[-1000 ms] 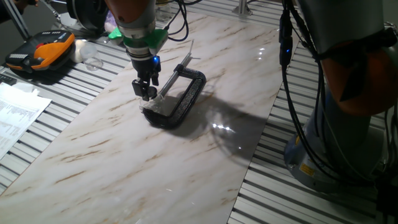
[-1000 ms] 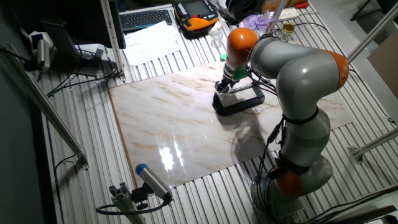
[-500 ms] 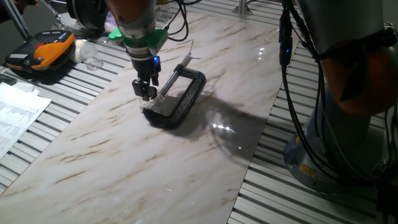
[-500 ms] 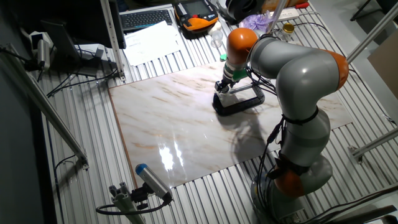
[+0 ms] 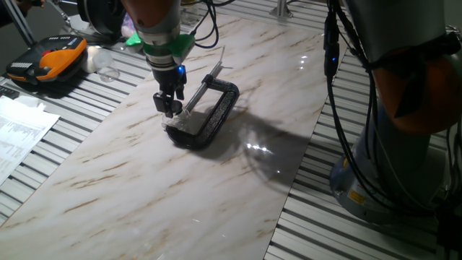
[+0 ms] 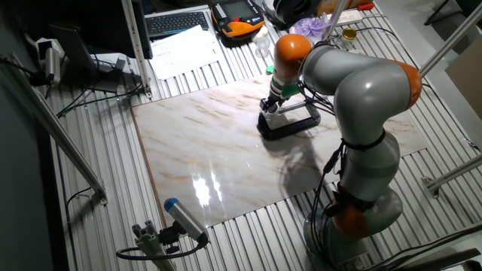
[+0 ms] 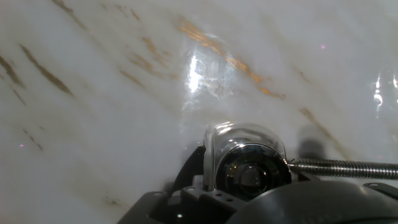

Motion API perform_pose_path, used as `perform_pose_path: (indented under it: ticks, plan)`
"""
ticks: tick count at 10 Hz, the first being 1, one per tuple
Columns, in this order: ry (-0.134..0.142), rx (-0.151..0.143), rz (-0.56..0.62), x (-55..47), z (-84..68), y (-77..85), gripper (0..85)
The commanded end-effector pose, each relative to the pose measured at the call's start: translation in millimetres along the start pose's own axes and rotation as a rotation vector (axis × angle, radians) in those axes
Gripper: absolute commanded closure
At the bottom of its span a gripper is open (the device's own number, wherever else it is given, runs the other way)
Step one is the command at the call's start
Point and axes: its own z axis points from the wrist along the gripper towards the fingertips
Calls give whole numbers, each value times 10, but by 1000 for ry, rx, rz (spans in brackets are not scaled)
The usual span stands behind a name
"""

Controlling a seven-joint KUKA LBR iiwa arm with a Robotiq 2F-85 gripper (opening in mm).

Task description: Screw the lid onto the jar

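- One claw (image 5: pixel 170 110) of mine is hanging over the jar (image 7: pixel 239 140), fingers close together; grip unclear.
- Below it, the lid (image 7: pixel 252 174) is sitting on the jar, clamp (image 5: pixel 216 115) around both.

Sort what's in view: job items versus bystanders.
Job:
lid, sitting on the jar
jar, held in the C-clamp
gripper, just above them

Bystanders:
C-clamp
orange-black case
papers
keyboard

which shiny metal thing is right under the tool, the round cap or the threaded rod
The round silvery metal cap, seated on the small clear jar; the steel threaded rod runs off sideways beside it.
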Motion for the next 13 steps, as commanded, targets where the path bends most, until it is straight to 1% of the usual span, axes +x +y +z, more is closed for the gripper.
perform_pose_path:
  ticks: [1,3,4,7,13]
  plan:
    - [0,0,0,-1,3,0,170]
    - [0,2,-2,0,-2,-5,170]
    - [0,1,-3,0,0,-7,340]
    - [4,3,-6,1,0,-7,340]
    - [0,11,-3,1,4,-9,340]
